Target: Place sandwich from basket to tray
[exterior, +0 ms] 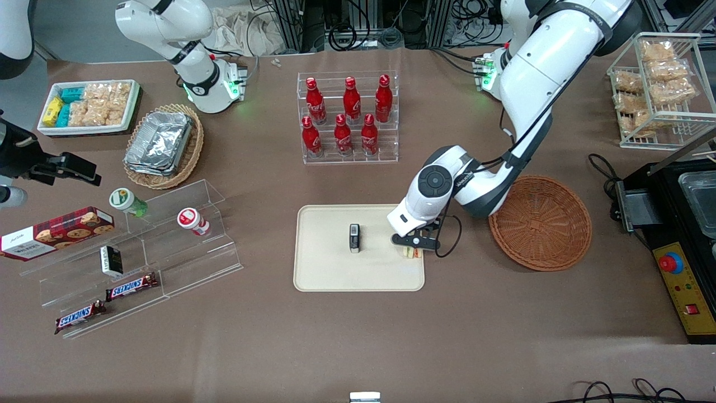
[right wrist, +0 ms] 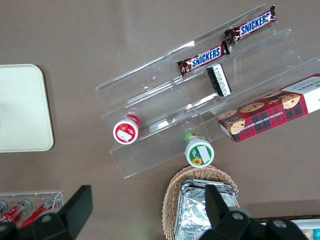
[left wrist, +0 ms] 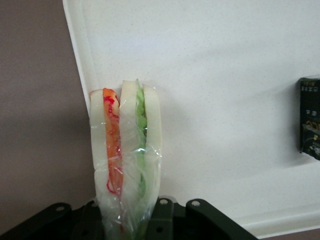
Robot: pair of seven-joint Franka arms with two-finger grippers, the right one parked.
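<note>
The sandwich [left wrist: 125, 160], white bread with orange-red and green filling in clear wrap, stands on edge between my left gripper's fingers [left wrist: 162, 222]. The gripper [left wrist: 127, 220] is shut on it. In the front view the gripper [exterior: 414, 245] is low over the cream tray [exterior: 335, 274], at the tray's edge nearest the basket, and the sandwich [exterior: 413, 253] peeks out under it. The tray's rim [left wrist: 80, 65] runs right beside the sandwich. The reddish-brown round basket [exterior: 540, 224] lies beside the tray toward the working arm's end, with nothing in it.
A small black box [exterior: 354, 238] stands on the tray's middle; it also shows in the left wrist view [left wrist: 310, 117]. A clear rack of red bottles [exterior: 347, 117] stands farther from the camera than the tray. Clear acrylic shelves with snacks [exterior: 134, 263] lie toward the parked arm's end.
</note>
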